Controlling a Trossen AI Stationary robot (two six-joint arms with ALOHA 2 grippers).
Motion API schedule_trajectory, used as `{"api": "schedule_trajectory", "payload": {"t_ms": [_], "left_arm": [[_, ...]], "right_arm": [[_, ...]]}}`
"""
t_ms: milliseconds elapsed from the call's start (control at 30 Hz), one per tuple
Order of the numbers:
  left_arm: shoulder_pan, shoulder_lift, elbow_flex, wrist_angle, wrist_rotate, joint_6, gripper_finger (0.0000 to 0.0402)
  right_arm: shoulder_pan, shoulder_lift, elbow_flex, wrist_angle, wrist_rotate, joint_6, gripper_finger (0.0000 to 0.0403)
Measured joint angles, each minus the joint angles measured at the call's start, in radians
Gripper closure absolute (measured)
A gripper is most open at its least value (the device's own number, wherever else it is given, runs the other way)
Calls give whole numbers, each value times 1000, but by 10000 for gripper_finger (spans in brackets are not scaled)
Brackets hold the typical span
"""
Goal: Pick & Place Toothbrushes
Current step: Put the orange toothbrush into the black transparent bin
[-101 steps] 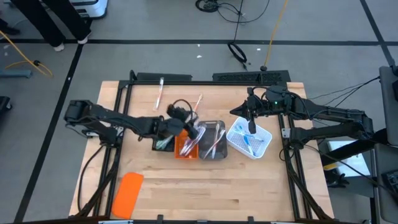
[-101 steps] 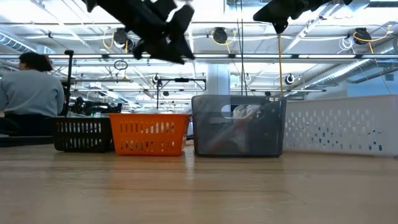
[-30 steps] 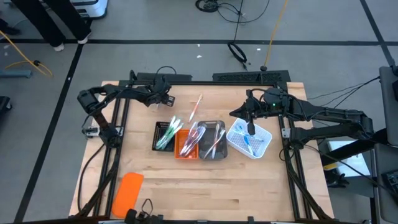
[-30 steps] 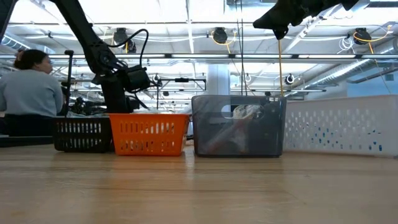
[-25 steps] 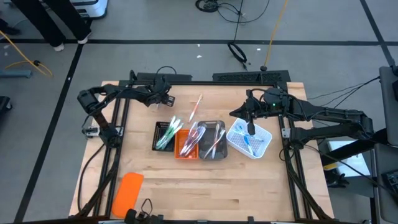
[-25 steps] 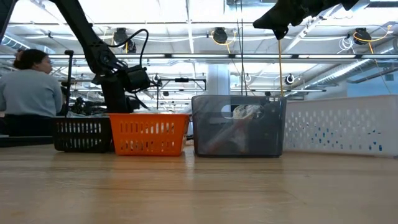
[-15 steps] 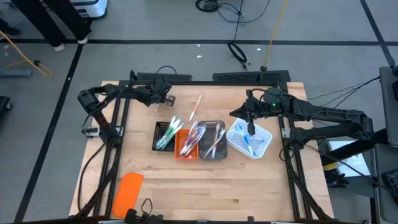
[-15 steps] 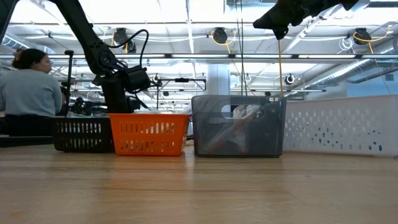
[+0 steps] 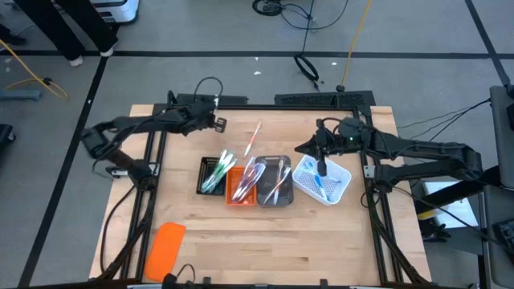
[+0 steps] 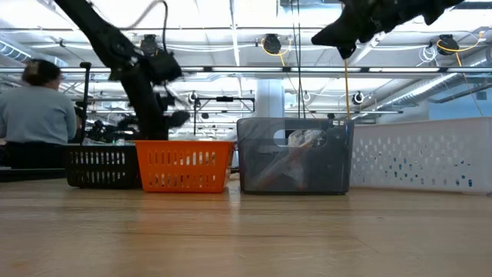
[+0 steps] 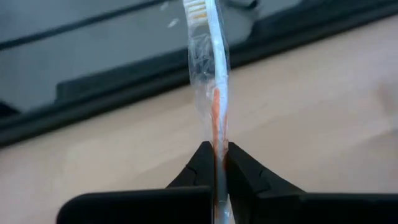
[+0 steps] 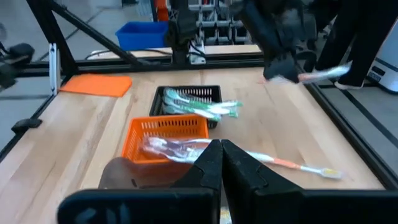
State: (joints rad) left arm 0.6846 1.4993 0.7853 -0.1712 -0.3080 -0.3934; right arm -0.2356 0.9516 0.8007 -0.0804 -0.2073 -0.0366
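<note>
My left gripper (image 9: pixel 214 122) hangs over the table's far left part, shut on a white-and-orange toothbrush (image 11: pixel 211 74) in a clear wrapper. The right wrist view shows this brush (image 12: pixel 324 73) off the wood. A second orange-white toothbrush (image 9: pixel 253 138) lies flat on the table. More toothbrushes lie in the black tray (image 9: pixel 205 164), orange tray (image 9: pixel 231 195), grey tray (image 9: pixel 283 164) and white tray (image 9: pixel 341 178). My right gripper (image 9: pixel 323 158) waits shut above the white tray, holding nothing. My left gripper pinches the toothbrush's handle at its orange part (image 11: pixel 214 134) between its two fingers, wrapper and all. The brush runs on out past the fingertips, along the fingers, with the bristled head (image 11: pixel 198 9) at the free end. It sticks out about level, clear of the table.
A flat orange slab (image 9: pixel 166 250) lies at the near left corner. A black frame (image 9: pixel 265 101) runs along the table's far edge, close behind the held brush. The four trays stand side by side at mid-table. A person (image 10: pixel 37 108) sits beyond the table.
My left gripper has gone up from the tabletop at the far left and a little toward the far edge, while its arm's elbow has swung toward the table's left edge. The toothbrush in its fingers has come up clear of the wood.
</note>
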Motion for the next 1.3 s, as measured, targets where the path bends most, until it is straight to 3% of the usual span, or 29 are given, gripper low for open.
{"api": "schedule_trajectory", "payload": {"t_ms": [267,467,900,1133,1300], "left_arm": [[-135,-222,2,62,119,42,395],[-287,-275,2,228,185,80,382],[-597,-228,3,523,203,165,390],[-733,-123,3,684,168,194,379],[-803,-30,3,795,145,221,394]], "right_arm": [[0,1,-70,160,-4,61,403],[2,0,-78,219,-6,84,403],[29,20,-78,225,-13,163,401],[93,56,-78,227,-58,190,361],[156,66,-82,223,-58,190,331]]}}
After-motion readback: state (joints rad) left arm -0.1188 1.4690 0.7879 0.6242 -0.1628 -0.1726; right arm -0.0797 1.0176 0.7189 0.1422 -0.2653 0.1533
